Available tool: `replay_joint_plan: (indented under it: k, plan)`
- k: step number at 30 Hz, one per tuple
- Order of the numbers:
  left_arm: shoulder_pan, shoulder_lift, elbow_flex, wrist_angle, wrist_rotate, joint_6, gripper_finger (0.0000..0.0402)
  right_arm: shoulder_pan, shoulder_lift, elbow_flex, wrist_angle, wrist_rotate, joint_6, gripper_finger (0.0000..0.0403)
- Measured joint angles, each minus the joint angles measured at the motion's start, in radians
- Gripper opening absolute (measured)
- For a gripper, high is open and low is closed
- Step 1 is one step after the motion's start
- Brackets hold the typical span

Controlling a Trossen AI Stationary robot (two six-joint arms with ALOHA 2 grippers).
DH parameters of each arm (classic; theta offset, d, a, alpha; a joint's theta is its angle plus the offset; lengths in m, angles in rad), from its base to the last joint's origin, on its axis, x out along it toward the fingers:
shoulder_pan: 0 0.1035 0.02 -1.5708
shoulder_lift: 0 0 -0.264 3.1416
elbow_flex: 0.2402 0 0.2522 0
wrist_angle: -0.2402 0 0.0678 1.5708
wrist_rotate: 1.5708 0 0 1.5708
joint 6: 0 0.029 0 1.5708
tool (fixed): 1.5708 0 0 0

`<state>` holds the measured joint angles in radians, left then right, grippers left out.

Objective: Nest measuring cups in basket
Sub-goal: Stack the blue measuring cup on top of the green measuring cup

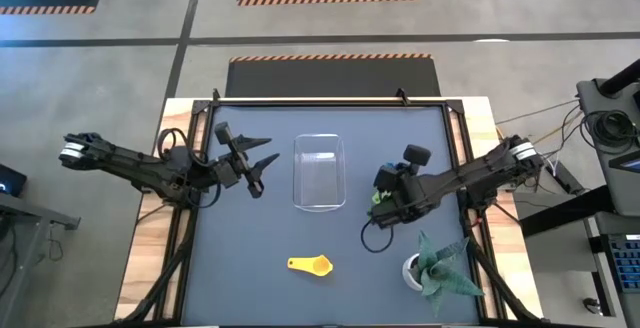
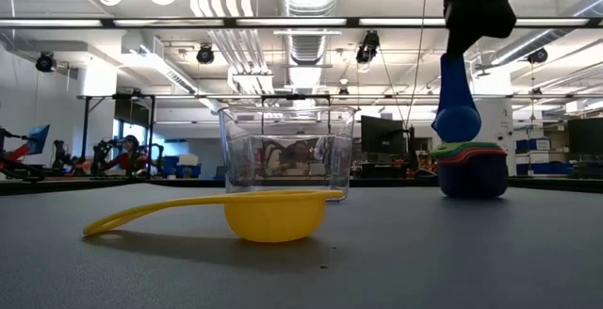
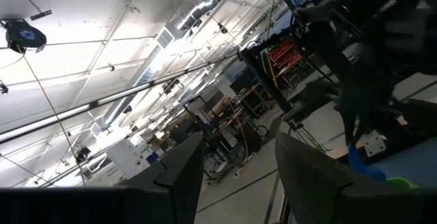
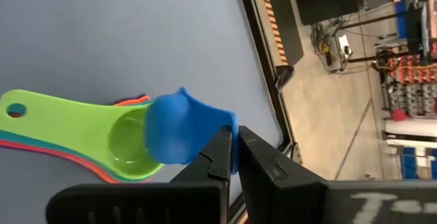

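The right gripper (image 4: 232, 157) pinches a blue cup (image 4: 181, 136) just above the nested stack (image 2: 471, 168), right of the clear basket (image 1: 319, 171). A yellow cup (image 1: 311, 265) lies nearer on the dark table (image 1: 250, 248). The left gripper (image 1: 262, 163) hangs spread, left of the basket. A workshop lies beyond.

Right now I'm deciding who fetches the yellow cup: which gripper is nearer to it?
Right, though not by much. The right gripper, shut on the blue cup, sits up and right of the yellow cup. The left gripper hangs beyond the basket's left side.
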<state>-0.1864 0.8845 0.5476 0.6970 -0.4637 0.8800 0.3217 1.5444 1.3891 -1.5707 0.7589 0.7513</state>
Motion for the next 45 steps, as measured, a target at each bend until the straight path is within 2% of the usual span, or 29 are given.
replay_joint_plan:
  k: [12,16,18,23,26,28,31,34,38,45]
  plan:
    - [0.0,-0.001,0.0,-0.001,-0.001,0.0,0.0162,0.026,0.021,-0.002,-0.001,0.003,0.034,0.0008]
    - [0.0,0.0,0.0,-0.001,0.001,-0.018,0.0162,0.056,0.02,0.023,0.0,0.085,0.044,0.0008]
    - [0.008,0.007,0.0,-0.001,0.036,-0.051,0.0162,0.073,0.014,0.053,-0.001,0.16,0.013,0.0008]
    - [0.092,0.054,0.014,0.001,0.307,-0.2,0.016,0.147,0.013,0.1,-0.001,0.514,-0.137,0.0008]
    - [0.151,0.093,0.046,-0.01,0.33,-0.31,0.0157,0.216,0.003,0.097,0.001,0.726,-0.165,0.0008]
    - [0.187,0.131,0.065,-0.024,0.371,-0.366,0.0155,0.263,-0.003,0.093,0.0,0.807,-0.156,0.0008]
    - [0.22,0.213,0.101,-0.027,0.46,-0.408,0.0154,0.314,-0.015,0.091,0.019,0.812,-0.134,0.0008]
    - [0.224,0.314,0.156,-0.026,0.49,-0.405,0.0154,0.346,-0.015,0.088,0.038,0.812,-0.082,0.0008]
    - [0.209,0.456,0.261,-0.046,0.566,-0.397,0.0174,0.394,0.01,0.084,0.046,0.812,-0.054,0.0008]
    - [0.205,0.649,0.46,-0.174,0.576,-0.363,0.0226,0.404,0.026,0.081,0.049,0.813,-0.086,0.0008]
